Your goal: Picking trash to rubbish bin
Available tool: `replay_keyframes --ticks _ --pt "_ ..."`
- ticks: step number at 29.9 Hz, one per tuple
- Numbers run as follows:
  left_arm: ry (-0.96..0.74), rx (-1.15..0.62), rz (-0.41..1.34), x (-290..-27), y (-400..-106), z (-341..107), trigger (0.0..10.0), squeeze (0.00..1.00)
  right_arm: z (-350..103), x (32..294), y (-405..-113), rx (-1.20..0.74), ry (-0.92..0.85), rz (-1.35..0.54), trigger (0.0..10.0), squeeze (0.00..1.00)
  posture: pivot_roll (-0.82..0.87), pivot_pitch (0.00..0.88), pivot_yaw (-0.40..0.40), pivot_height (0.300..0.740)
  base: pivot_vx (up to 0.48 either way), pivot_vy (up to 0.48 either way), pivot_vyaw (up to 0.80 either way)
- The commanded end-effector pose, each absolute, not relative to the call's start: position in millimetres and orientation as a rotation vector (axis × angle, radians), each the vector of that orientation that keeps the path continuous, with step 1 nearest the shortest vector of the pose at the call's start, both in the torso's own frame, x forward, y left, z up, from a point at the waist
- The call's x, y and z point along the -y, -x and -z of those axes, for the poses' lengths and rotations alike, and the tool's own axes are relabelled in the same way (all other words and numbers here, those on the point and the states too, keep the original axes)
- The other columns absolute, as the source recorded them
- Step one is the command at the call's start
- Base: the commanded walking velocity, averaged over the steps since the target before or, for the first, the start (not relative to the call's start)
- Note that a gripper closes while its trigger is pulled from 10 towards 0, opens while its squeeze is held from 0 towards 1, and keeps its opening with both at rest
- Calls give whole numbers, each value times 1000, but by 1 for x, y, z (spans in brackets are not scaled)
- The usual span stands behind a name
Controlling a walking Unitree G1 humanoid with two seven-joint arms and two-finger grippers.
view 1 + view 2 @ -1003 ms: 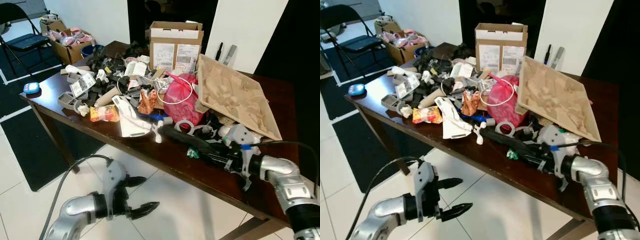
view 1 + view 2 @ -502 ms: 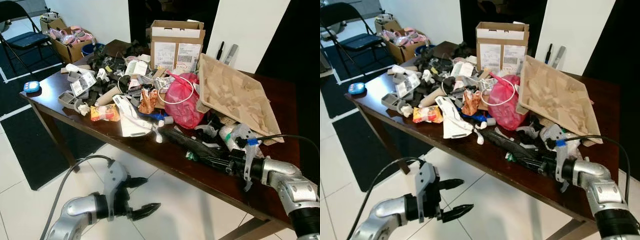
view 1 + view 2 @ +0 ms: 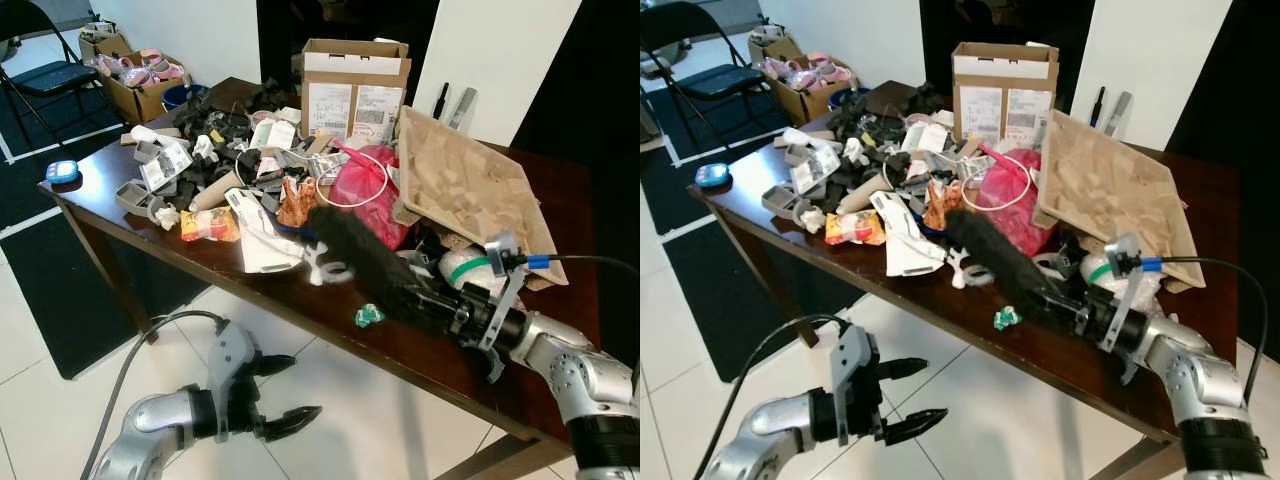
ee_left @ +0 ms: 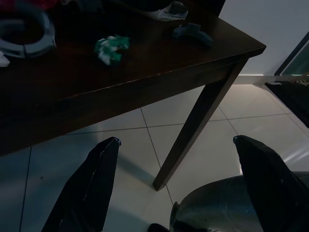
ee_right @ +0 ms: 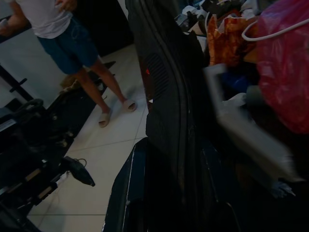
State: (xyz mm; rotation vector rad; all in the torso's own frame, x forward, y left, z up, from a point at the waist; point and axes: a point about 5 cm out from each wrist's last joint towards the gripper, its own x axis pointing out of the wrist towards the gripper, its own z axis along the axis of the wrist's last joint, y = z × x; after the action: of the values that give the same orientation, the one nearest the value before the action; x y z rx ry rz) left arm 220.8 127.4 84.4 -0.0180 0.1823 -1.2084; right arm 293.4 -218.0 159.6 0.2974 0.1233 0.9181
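A long black strip of trash (image 3: 358, 252) is raised at a slant above the table's front edge, and my right gripper (image 3: 442, 308) is shut on its lower end. In the right wrist view the black strip (image 5: 164, 87) runs out between the fingers (image 5: 126, 193). A heap of trash covers the dark wooden table (image 3: 92, 188), with a pink bag (image 3: 365, 195) in the middle. A small green crumpled scrap (image 3: 367, 315) lies under the strip. My left gripper (image 3: 300, 385) hangs open low over the tiled floor, in front of the table.
A cardboard box (image 3: 353, 85) and a tilted cardboard tray (image 3: 470, 195) stand at the back of the table. A folding chair (image 3: 40, 70) and a floor box (image 3: 140, 85) are far left. A person (image 5: 58, 24) stands on the tiles.
My right gripper has lifted the black strip off the table and tilted its far end upward. The green scrap beneath it is still in view. The left arm has stayed put.
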Motion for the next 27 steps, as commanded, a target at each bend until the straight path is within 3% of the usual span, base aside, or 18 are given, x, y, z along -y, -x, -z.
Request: replay_keyframes --ticks 1,7,12,27 --pt "8 -188 1217 -129 -218 -85 10000 0 -161 216 -297 -104 -258 -878 0 0 11 99 -19 740 0 0 0" --pt "10 -190 1220 -128 -218 -85 10000 0 -160 212 -299 -83 -282 -855 0 0 12 103 -18 740 0 0 0" --pt "12 -193 1219 -128 -217 -84 10000 0 -165 210 -299 -91 -425 -866 0 0 14 105 -18 740 0 0 0" --pt "9 -192 1216 -129 -218 -85 10000 0 -202 221 -300 227 -608 -850 0 0 15 103 -16 740 0 0 0"
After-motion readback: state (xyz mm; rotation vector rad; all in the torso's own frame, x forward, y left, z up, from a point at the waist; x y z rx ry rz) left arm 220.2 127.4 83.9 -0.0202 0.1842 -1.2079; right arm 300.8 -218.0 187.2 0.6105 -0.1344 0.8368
